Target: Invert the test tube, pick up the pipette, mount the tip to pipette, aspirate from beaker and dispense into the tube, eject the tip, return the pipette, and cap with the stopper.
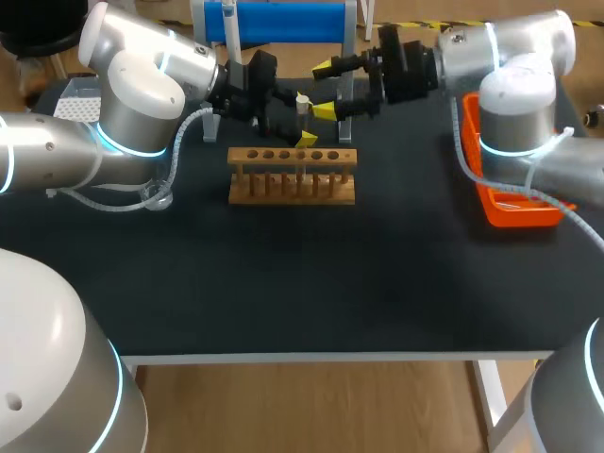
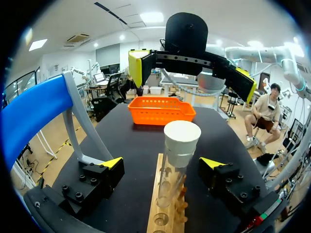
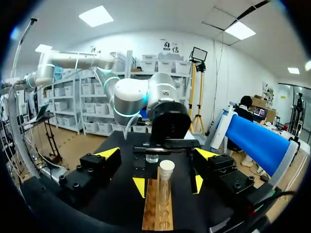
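Head view: the orange tray (image 1: pixel 514 212) is half buried under the right arm (image 1: pixel 514 104), and the blue stand (image 1: pixel 283 21) runs out of view up top. The test tube (image 1: pixel 302 104) is too tiny there to see what's inside. In the left wrist view, the wooden rack (image 2: pixel 156 208) gets cut off under the gripper.

Head view looks down on the black table (image 1: pixel 302 283) from behind. Both wrist views, low and close, face each other across the white-stoppered glass test tube (image 2: pixel 181 141) all three share.
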